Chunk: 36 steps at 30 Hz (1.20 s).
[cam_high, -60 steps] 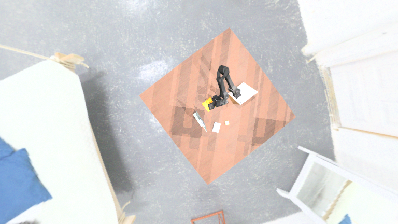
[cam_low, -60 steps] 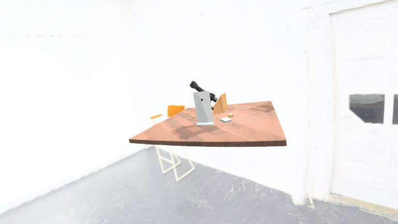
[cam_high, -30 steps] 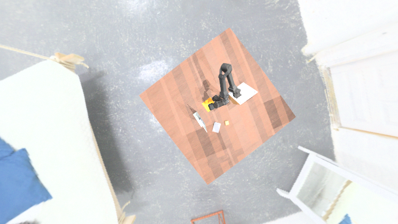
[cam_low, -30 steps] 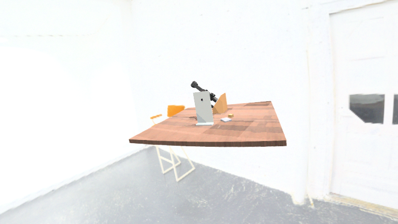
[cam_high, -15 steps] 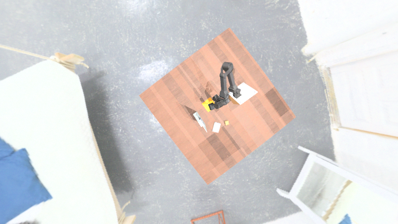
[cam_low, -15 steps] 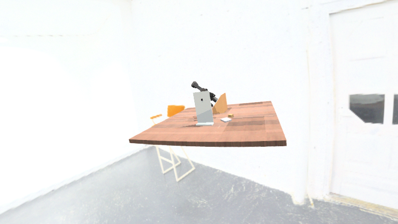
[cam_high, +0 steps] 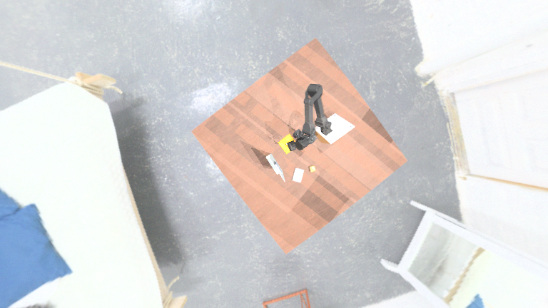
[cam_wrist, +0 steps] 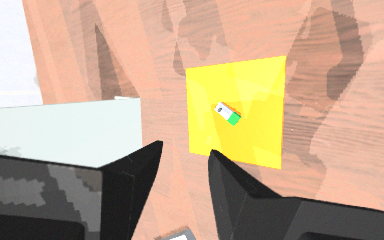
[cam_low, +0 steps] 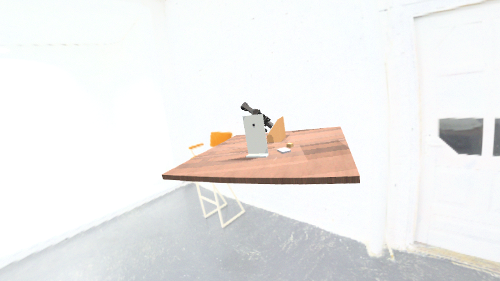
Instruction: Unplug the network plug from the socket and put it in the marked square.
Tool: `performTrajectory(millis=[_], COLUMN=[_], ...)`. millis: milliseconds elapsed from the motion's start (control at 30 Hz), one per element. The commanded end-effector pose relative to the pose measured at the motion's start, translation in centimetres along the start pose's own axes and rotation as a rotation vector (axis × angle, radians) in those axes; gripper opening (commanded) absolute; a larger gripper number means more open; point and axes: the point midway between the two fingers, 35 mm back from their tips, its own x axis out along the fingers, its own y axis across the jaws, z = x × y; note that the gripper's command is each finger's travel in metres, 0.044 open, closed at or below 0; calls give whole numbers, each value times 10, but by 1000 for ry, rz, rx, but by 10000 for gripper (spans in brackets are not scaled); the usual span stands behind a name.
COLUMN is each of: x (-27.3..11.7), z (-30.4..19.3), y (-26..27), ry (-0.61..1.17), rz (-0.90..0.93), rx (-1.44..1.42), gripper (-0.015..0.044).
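The plug, white with a green end, lies inside the yellow marked square on the table. My gripper is open by a moderate gap, with nothing between the fingers. It is above the table, clear of the plug, with its fingertips near the square's lower edge in the wrist view. The upright panel stands beside the square; its pale surface shows at the left in the wrist view. In the top view the gripper and wrist partly cover the square, and the plug is not visible there.
A white flat piece and a small yellowish block lie on the table near the panel. A white board is at the arm's base; its orange side shows in the exterior view.
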Motion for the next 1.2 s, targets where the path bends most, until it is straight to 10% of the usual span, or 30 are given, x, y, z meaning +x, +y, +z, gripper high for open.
performTrajectory(millis=[0, 1167], x=[-4, -65], z=[3, -4], y=[6, 48], ry=[-6, 13], rz=[11, -7], rx=[16, 7], gripper=[156, 156])
